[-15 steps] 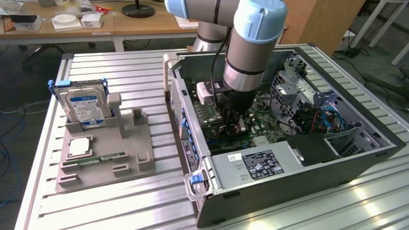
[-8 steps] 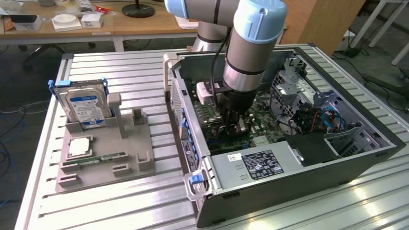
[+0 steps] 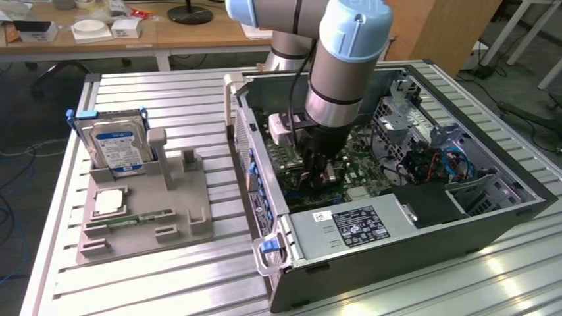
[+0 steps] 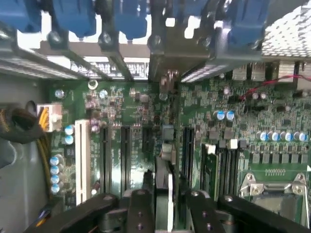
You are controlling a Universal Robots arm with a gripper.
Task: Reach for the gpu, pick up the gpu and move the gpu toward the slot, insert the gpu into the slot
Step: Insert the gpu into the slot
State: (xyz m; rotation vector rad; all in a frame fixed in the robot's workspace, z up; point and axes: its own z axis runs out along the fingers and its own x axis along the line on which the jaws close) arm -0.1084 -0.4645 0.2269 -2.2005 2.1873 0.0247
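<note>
The gpu point(image 4: 164, 189) stands on edge between the fingers point(image 4: 140, 211) of the gripper point(image 4: 167, 213), a thin dark card seen end-on in the wrist view, with its pale metal bracket rising toward the rear wall of the computer case point(image 3: 491, 220). The fingers are drawn in partway and press against both faces of the card, so the gripper has hold of it. Under the card lies the green motherboard point(image 4: 252, 116), and the card's lower edge runs along the line of one of the long dark expansion slots point(image 4: 125, 155); whether it is already seated in a slot or just above it cannot be told. A white slot point(image 4: 82, 155) lies further along the same row, near a yellow-wired connector point(image 4: 48, 116). In the exterior view the arm point(image 3: 347, 72) reaches straight down into the open case, and the gripper point(image 3: 318, 176) sits low over the board, close to the case's wall on the exterior view's left. A labelled power supply point(image 3: 356, 227) fills the near corner of the case. Outside the case, to the exterior view's left, a grey fixture point(image 3: 176, 197) rests on the slatted table point(image 3: 158, 276), holding an upright blue-labelled hard drive point(image 3: 114, 148), a small green memory stick point(image 3: 131, 219) lying flat, and a square processor point(image 3: 110, 203) beside it.
</note>
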